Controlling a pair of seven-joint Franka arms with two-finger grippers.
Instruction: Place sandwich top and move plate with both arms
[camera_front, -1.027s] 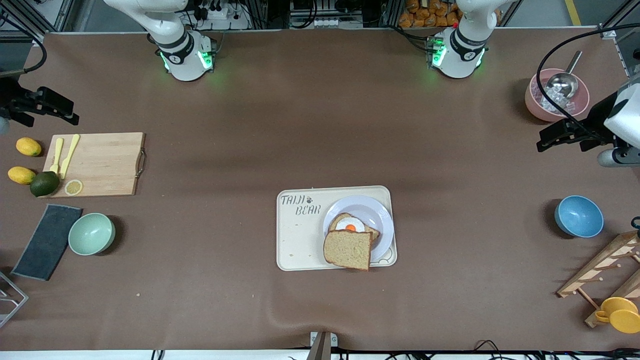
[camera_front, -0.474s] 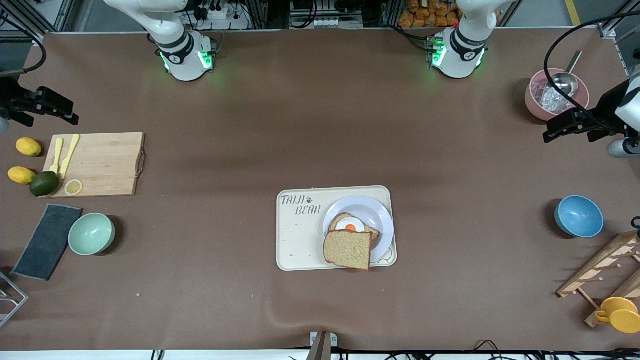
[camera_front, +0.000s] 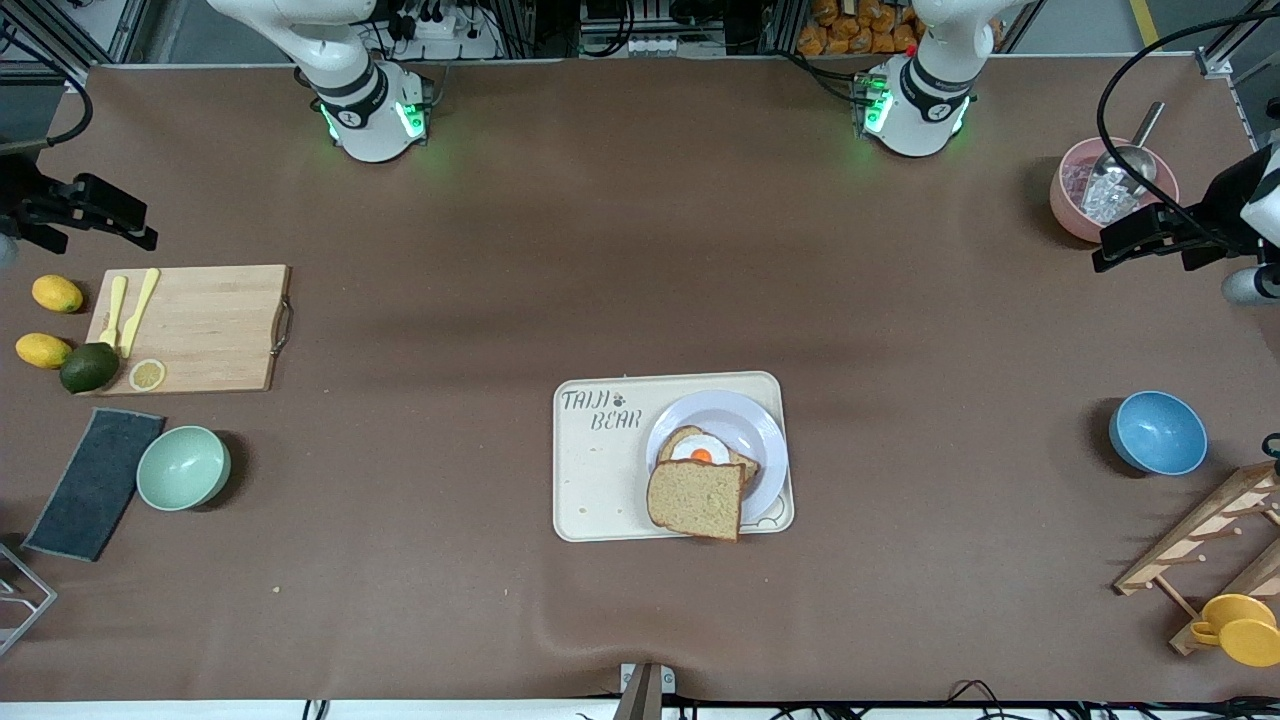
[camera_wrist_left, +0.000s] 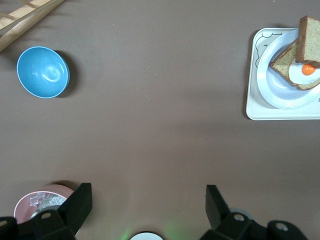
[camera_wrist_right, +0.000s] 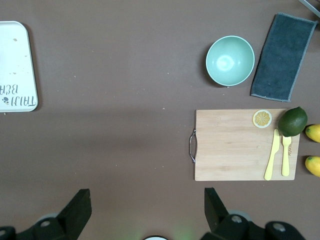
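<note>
**Two idle grippers, one slice lying off-centre**

One plain wholemeal slice, the sandwich top (camera_front: 695, 499), lies nearest the camera, light brown with a darker crust, overhanging the plate's (camera_front: 765, 440) rim onto the bear tray (camera_front: 590, 480) and only partly covering the egg-topped slice (camera_front: 700, 450). Lifting the lavender plate now could likely slide it off. Farther up, the left gripper (camera_wrist_left: 147, 210) hangs beside the pink bowl (camera_front: 1070, 205), the right gripper (camera_wrist_right: 145, 210) above the cutting board (camera_front: 200, 325); both jaws apart, empty.

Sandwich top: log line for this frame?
sandwich top: leaning on egg slice, overhanging plate | left tool: open, over pink bowl end | right tool: open, above cutting board end
</note>
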